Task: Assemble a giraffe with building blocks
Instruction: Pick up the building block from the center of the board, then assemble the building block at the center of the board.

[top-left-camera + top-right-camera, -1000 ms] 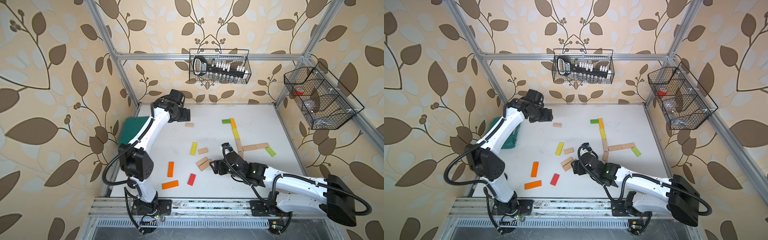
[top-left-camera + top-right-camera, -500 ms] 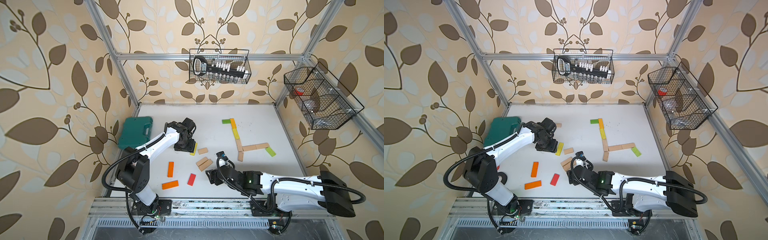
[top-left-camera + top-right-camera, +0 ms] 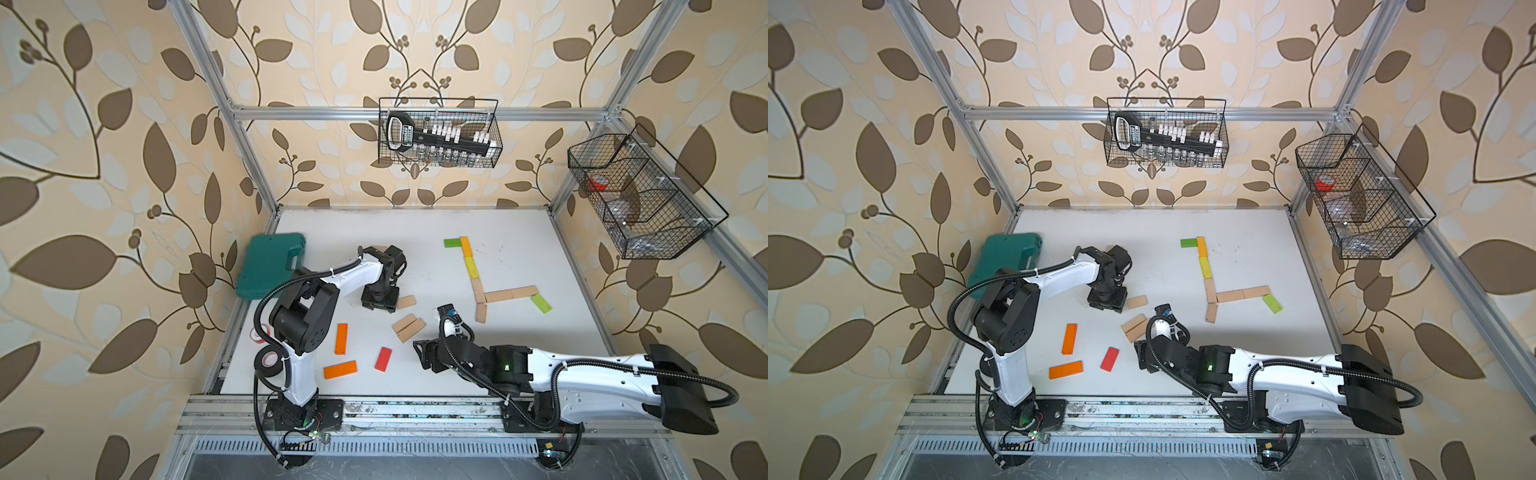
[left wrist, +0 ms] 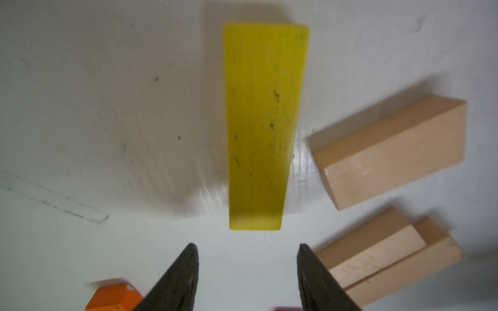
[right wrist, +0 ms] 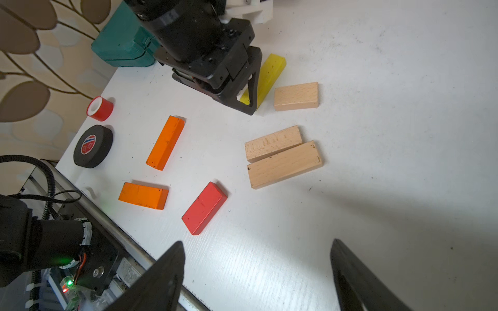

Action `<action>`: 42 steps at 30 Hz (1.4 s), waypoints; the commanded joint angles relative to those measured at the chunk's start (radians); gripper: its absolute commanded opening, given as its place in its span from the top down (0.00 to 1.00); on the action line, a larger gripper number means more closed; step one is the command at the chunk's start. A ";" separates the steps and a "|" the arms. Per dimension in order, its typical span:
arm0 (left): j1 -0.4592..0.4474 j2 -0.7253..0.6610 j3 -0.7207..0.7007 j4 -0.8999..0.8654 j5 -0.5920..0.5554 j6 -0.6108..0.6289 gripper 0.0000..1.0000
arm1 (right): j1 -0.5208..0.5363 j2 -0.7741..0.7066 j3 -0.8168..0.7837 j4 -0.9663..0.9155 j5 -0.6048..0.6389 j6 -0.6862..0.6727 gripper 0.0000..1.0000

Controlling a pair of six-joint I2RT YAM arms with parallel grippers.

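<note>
Hovering with jaws apart, the left gripper (image 4: pixel 246 246) faces a yellow block (image 4: pixel 261 126) lying just beyond its tips; the right gripper (image 5: pixel 257 242) stands spread wide.

In a top view, the left gripper (image 3: pixel 379 300) points down at the white tabletop (image 3: pixel 415 224), just beside a plain beige wooden plank (image 3: pixel 406 301). Two more beige planks (image 3: pixel 408 327) lie side by side nearby, close to the right gripper (image 3: pixel 422 354). An orange painted plank (image 3: pixel 341 338), a second orange plank (image 3: pixel 340 369) and a red painted plank (image 3: pixel 383 359) lie apart.
</note>
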 commanded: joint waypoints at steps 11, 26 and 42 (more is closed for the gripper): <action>-0.003 0.168 0.179 -0.048 -0.070 -0.010 0.56 | 0.008 -0.041 -0.042 -0.030 0.051 0.009 0.20; 0.053 0.358 0.554 -0.197 -0.120 -0.012 0.80 | 0.005 -0.108 -0.086 -0.016 0.094 -0.029 0.21; 0.087 0.426 0.709 -0.227 -0.033 -0.011 0.32 | 0.003 -0.161 -0.090 -0.024 0.100 -0.054 0.22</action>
